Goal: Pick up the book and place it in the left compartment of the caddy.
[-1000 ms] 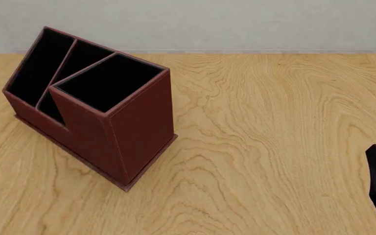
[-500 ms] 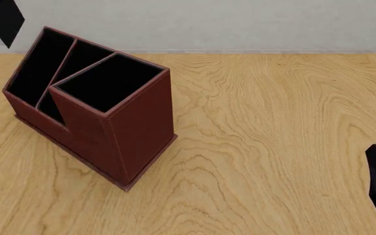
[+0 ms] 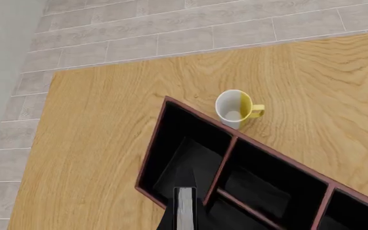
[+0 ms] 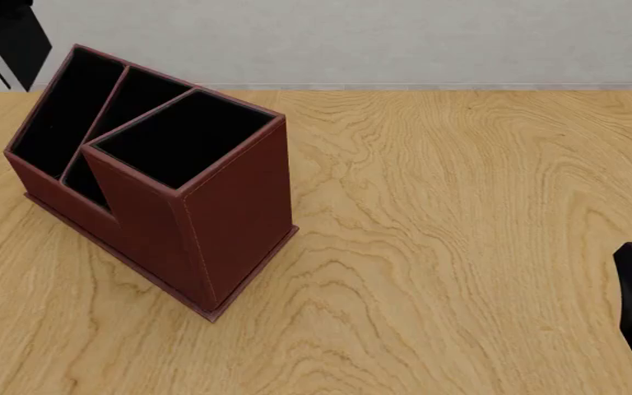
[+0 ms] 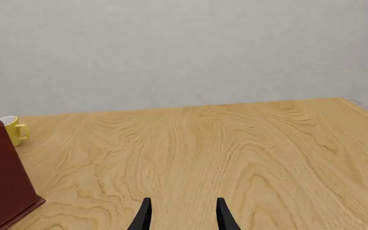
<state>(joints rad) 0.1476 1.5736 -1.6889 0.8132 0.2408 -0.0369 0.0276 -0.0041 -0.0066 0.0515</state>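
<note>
The book (image 3: pixel 185 207) is in the air, carried by the left gripper (image 3: pixel 182 225). In the left wrist view I see its white-grey page edge standing on end just in front of the camera, with black covers on both sides, so the gripper is clamped on the book, though the fingers themselves are hidden from me. In the front view the book (image 4: pixel 14 37) shows as a black shape at the top left corner, above and a little behind the far end of the caddy (image 4: pixel 151 177).

The step in hand is the placing. The book hangs over the left compartment (image 3: pixel 187 165), the long narrow slot on the outer side, and it is not yet inside. I judge that the next move is to line the book up with the length of this slot, keep it away from the slanted divider (image 3: pixel 225 160), and then lower it straight down before letting go. The slot is narrow, so a small twist could make the book catch on the rim.

The right gripper (image 5: pixel 182 215) rests low over the table (image 4: pixel 459 206), well apart from the caddy, with its fingers apart and nothing between them. A mug (image 3: pixel 235 109) stands just behind the caddy.
</note>
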